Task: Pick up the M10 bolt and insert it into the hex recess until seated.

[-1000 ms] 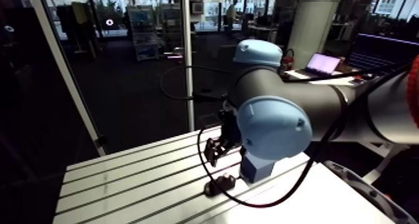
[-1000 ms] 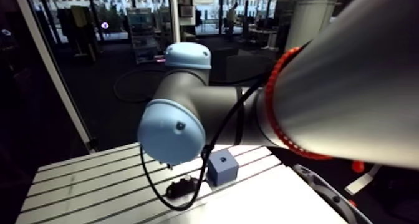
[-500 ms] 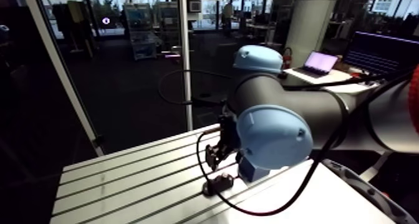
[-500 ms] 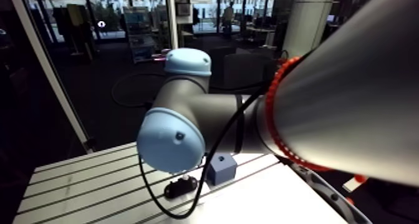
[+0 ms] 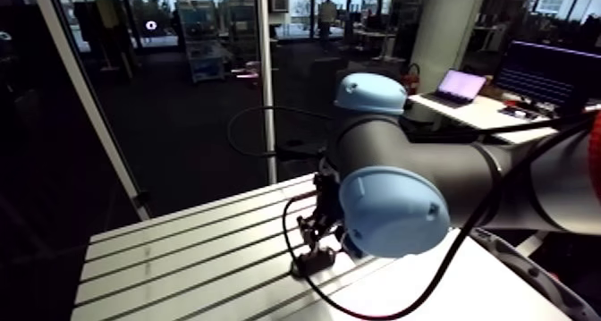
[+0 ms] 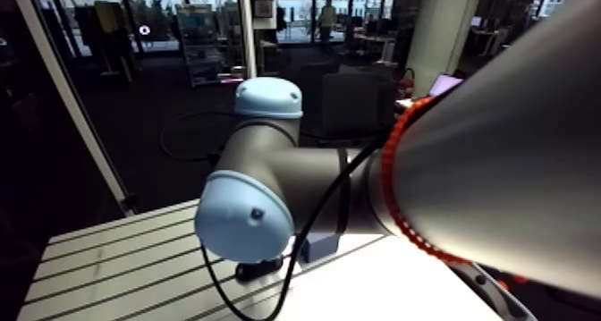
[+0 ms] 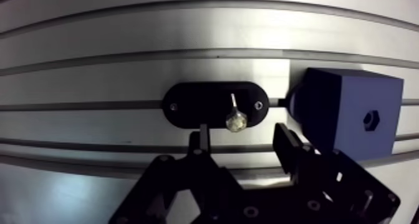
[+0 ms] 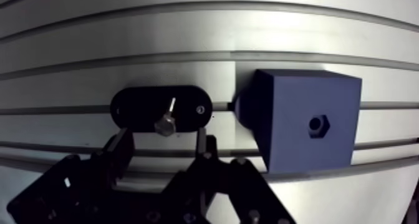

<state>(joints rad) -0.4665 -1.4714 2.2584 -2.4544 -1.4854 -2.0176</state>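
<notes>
The M10 bolt (image 7: 235, 121) stands in a black oval holder (image 7: 187, 105) on the slotted table, its hex head towards the wrist camera. My gripper (image 7: 242, 142) is open just above it. The fingertips (image 7: 199, 139) flank the bolt head on both sides without touching it. Beside the holder stands a blue block (image 7: 337, 108) with the hex recess (image 7: 371, 119) in the face that shows. In the arm view the gripper (image 5: 318, 228) hangs low over the holder (image 5: 308, 264), and only a corner of the block (image 6: 318, 246) shows behind the arm.
The aluminium table (image 5: 179, 262) has long slots running past the holder and block. The arm's own elbow joint (image 5: 393, 208) covers much of the table's right part in the arm view. A table edge runs along the far side.
The gripper has come down closer to the holder and bolt. The arm has moved down, so the blue block now sits mostly behind the elbow joint.
</notes>
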